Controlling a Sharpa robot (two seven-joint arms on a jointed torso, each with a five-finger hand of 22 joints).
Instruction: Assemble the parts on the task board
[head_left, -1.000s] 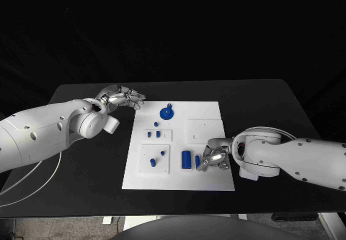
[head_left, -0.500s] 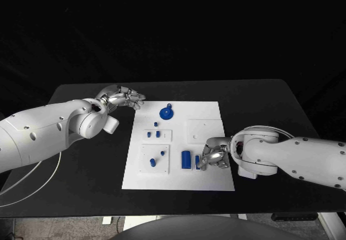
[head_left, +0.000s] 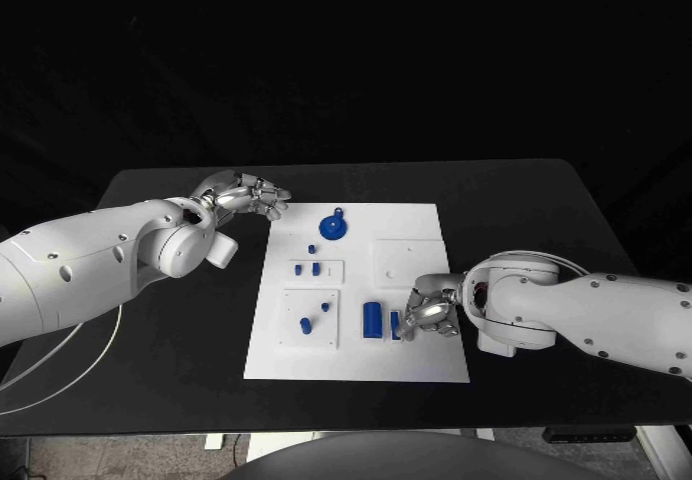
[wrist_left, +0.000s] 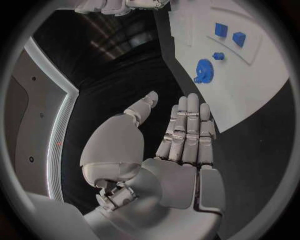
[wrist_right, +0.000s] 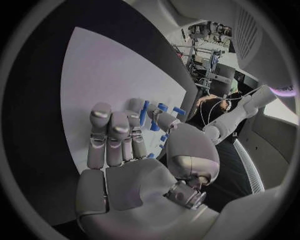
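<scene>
The white task board (head_left: 418, 355) lies mid-table. On it are a round blue part with a loop (head_left: 333, 228), several small blue pieces (head_left: 307, 268), a blue block (head_left: 372, 318) and a slim blue bar (head_left: 395, 322) beside the block. My right hand (head_left: 428, 312) hovers over the board's right side. In the right wrist view its thumb (wrist_right: 161, 120) and a finger reach toward the slim blue bar (wrist_right: 145, 112), which still sits on the board. My left hand (head_left: 245, 192) hovers off the board's far left corner. Its fingers (wrist_left: 187, 130) are straight and hold nothing.
The black table (head_left: 534, 210) has bare room on both sides of the board. A raised white square plate (head_left: 408, 258) sits on the board's right half, just beyond my right hand. My left forearm (head_left: 101, 260) covers the table's left side.
My right hand has edged slightly left, further onto the board and closer to the slim bar. The left hand and the parts have not moved.
</scene>
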